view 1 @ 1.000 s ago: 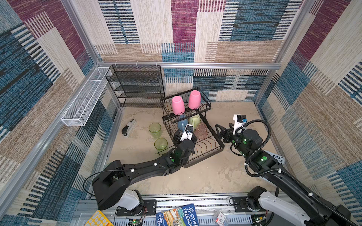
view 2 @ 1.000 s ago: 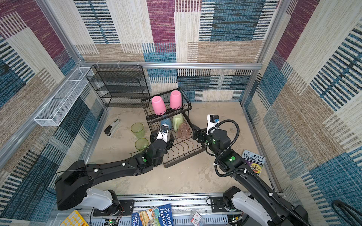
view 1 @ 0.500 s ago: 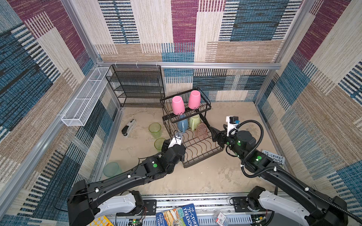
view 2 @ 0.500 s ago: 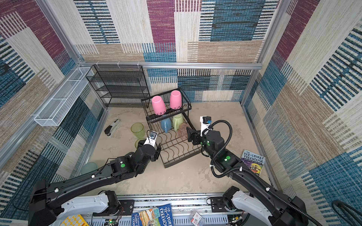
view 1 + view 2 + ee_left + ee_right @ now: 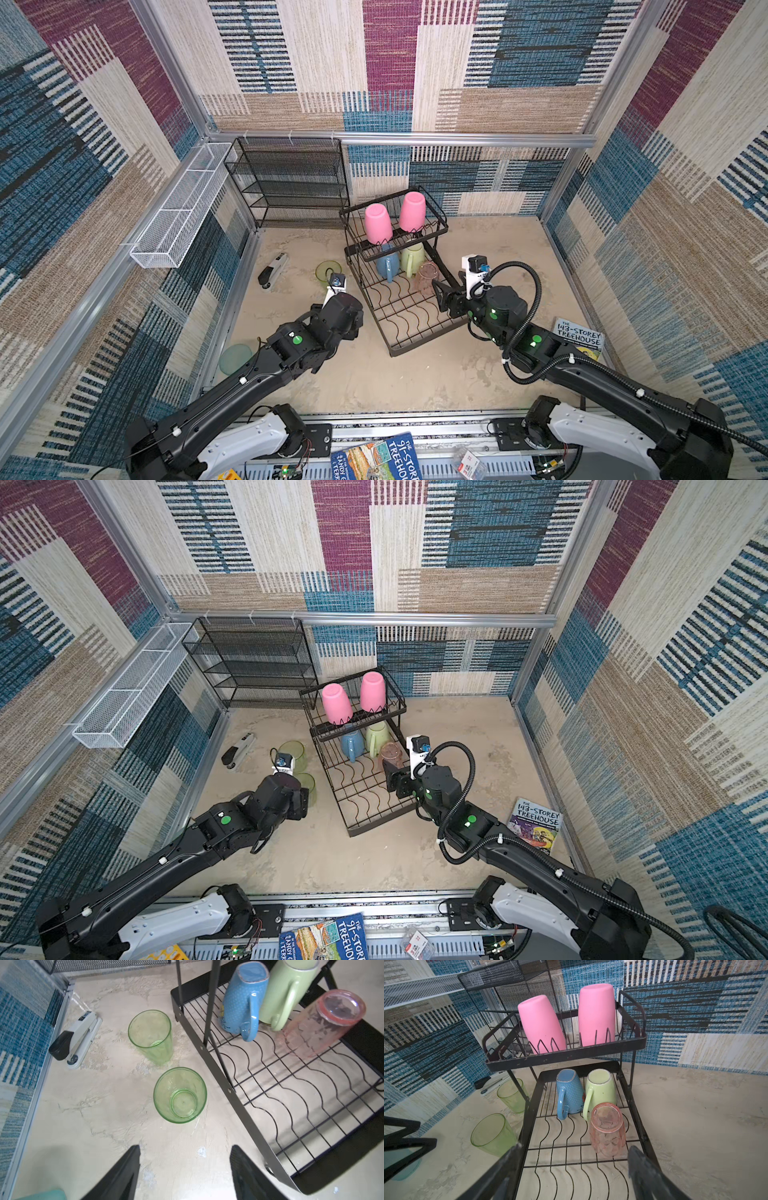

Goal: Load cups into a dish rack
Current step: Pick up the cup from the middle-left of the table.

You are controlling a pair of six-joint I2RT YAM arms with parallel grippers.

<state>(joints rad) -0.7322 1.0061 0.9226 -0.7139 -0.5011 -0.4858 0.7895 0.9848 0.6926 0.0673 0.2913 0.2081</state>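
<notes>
While five cups already rest upside down in the dish rack (image 5: pixel 566 1059), with the opaque pink tumblers (image 5: pixel 377 224) in the upper basket and the blue mug (image 5: pixel 570 1093), pale-green mug (image 5: pixel 602 1088) and clear-pink tumbler (image 5: pixel 608 1132) on the lower tray, the left fingers (image 5: pixel 126 1169) hang spread and empty over the worktop (image 5: pixel 415 386). They are lined up on the near clear-green tumbler (image 5: pixel 179 1095), which stands mouth-up just beside the rack's side rail, the far clear-green tumbler (image 5: pixel 150 1036) behind it. The right fingers (image 5: pixel 645 1174), also spread and gripping nothing, hang above and short of the clear-pink tumbler, not touching it. A pickup looks next. It is best done with one finger inside the mouth and one outside the wall, on the side away from the rail. A gentle close suits thin plastic, then a straight lift and a turn into the free wavy dividers once the right arm clears the tray. Against a second earlier, the left arm has swung from the rack's near edge back over the worktop, uncovering the teal tumbler (image 5: pixel 235 359), and the right arm has pushed farther in; the racked cups sit unchanged.
</notes>
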